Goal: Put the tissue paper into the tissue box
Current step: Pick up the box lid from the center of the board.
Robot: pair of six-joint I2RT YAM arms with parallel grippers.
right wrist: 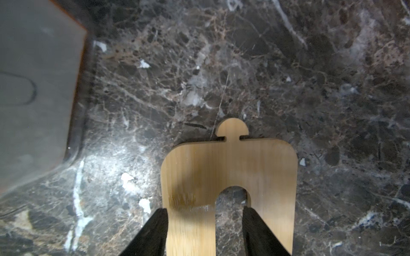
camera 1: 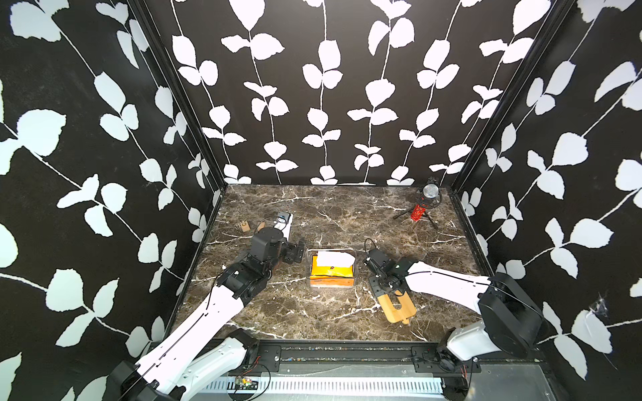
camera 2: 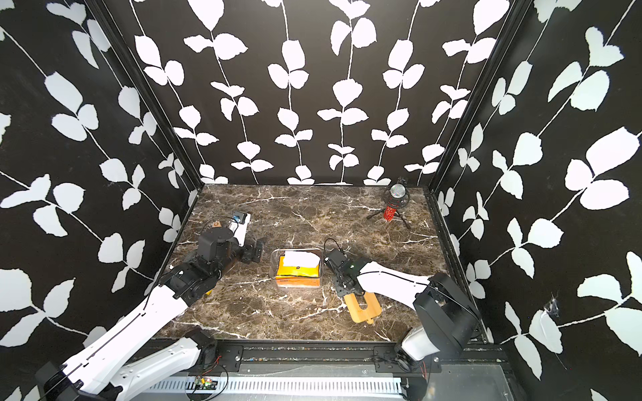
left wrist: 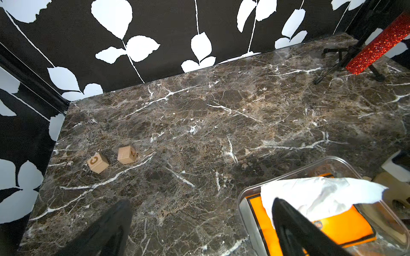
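The tissue paper, an orange-yellow pack with a white sheet sticking up, lies inside the clear tissue box at mid-table. My left gripper is open just left of the box, one finger over the pack's edge in the left wrist view. My right gripper points down at the flat bamboo lid, which lies right of the box. It is open, one finger at the lid's outer edge and one in the slot.
A red glitter microphone on a black tripod stands at the back right. Two wooden letter cubes lie at the back left near the wall. Patterned walls close in three sides of the marble table.
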